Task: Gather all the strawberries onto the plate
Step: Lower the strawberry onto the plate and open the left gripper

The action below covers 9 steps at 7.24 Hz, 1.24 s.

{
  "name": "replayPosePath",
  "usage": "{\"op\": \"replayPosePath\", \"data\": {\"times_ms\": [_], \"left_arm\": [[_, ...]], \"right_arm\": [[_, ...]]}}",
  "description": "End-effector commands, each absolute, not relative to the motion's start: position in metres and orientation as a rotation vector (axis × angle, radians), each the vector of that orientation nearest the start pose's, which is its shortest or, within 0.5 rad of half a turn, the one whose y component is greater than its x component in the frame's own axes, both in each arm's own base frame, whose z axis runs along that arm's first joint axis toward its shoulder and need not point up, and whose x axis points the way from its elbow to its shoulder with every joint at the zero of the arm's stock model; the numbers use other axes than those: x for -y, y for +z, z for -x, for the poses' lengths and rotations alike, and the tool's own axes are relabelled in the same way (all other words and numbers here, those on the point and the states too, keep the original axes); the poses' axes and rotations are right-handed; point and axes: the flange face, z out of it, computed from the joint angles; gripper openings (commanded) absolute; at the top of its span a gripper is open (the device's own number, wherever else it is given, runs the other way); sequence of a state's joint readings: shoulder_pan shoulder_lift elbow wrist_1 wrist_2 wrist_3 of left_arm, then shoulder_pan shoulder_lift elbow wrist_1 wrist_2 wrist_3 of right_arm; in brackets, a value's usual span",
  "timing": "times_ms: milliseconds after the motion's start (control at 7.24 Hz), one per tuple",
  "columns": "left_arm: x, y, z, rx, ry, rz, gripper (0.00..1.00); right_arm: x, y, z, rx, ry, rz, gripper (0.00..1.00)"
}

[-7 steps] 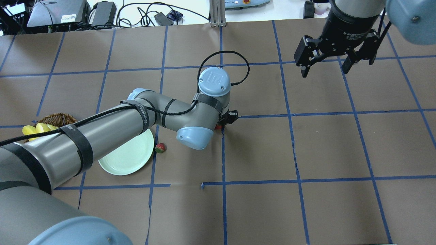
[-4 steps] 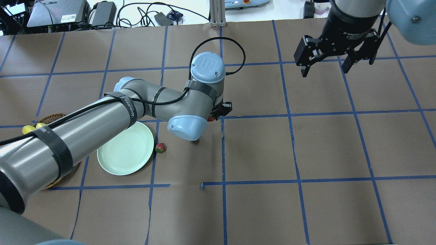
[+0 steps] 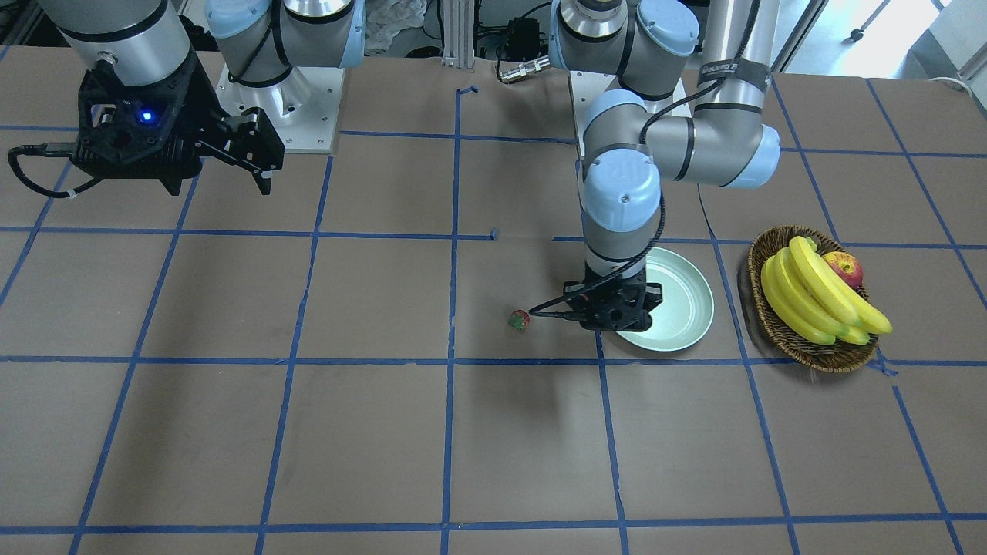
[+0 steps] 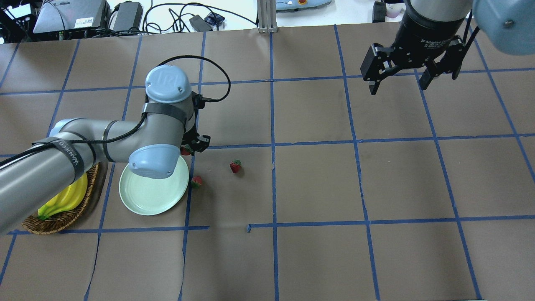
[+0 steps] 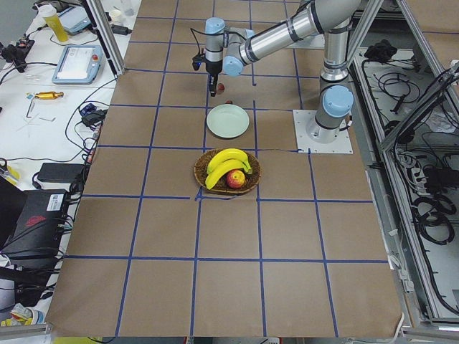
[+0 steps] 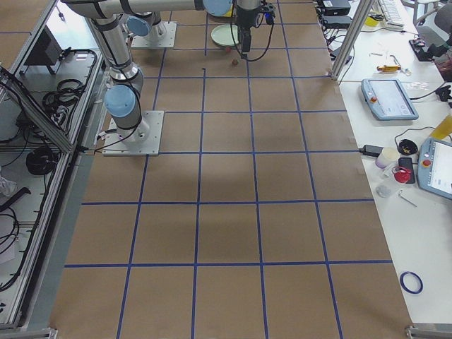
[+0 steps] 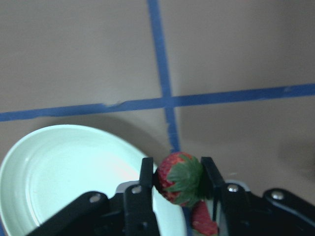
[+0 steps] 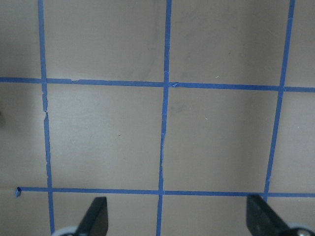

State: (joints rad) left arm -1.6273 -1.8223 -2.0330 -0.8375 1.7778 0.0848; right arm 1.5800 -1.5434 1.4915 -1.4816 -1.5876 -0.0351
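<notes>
- Your left gripper (image 7: 179, 169) was clamped on one strawberry (image 7: 178, 178), with a finger on each side and the leafy top toward the wrist camera. It hung over the rim of the plate (image 4: 152, 196), at the edge farthest from the robot's base.
- A second strawberry (image 4: 197, 181) lay on the table (image 4: 317, 184) just beside the plate's rim, outside it. Whether it touched the rim could not be told.
- A third strawberry (image 4: 235, 166) lay farther out from the plate on that same side, apart from the second.
- Your right gripper (image 4: 400, 87) hung with its fingers spread wide, gripping nothing, well apart from the plate.
- A wicker basket (image 3: 829, 361) with bananas (image 3: 810, 293) and an apple (image 3: 845, 268) stood near the plate, on the side opposite the loose strawberries and not touching it.
</notes>
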Motion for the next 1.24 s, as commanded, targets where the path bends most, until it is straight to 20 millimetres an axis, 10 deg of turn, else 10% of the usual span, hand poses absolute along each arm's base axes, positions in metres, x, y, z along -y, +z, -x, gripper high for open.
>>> {"op": "replayPosePath", "data": {"times_ms": [0,138,276,691,1106], "left_arm": [[0.457,0.195,0.073,-2.901,0.013,-0.256,0.0],[0.45,0.19,0.073,-2.903,0.026,-0.251,0.0],[0.448,0.191,0.078,-2.911,0.018,-0.258,0.99],[0.471,0.227,0.11,-3.067,0.016,-0.279,1.0],[0.48,0.222,0.225,-3.166,0.105,-0.054,0.98]], "right_arm": [[0.498,0.504,-0.137,-3.157,0.061,0.073,1.0],[0.498,0.504,-0.137,-3.157,0.061,0.073,1.0],[0.498,0.504,-0.138,-3.157,0.061,0.076,1.0],[0.498,0.503,-0.139,-3.156,0.066,0.076,1.0],[0.497,0.503,-0.139,-3.158,0.066,0.078,1.0]]}}
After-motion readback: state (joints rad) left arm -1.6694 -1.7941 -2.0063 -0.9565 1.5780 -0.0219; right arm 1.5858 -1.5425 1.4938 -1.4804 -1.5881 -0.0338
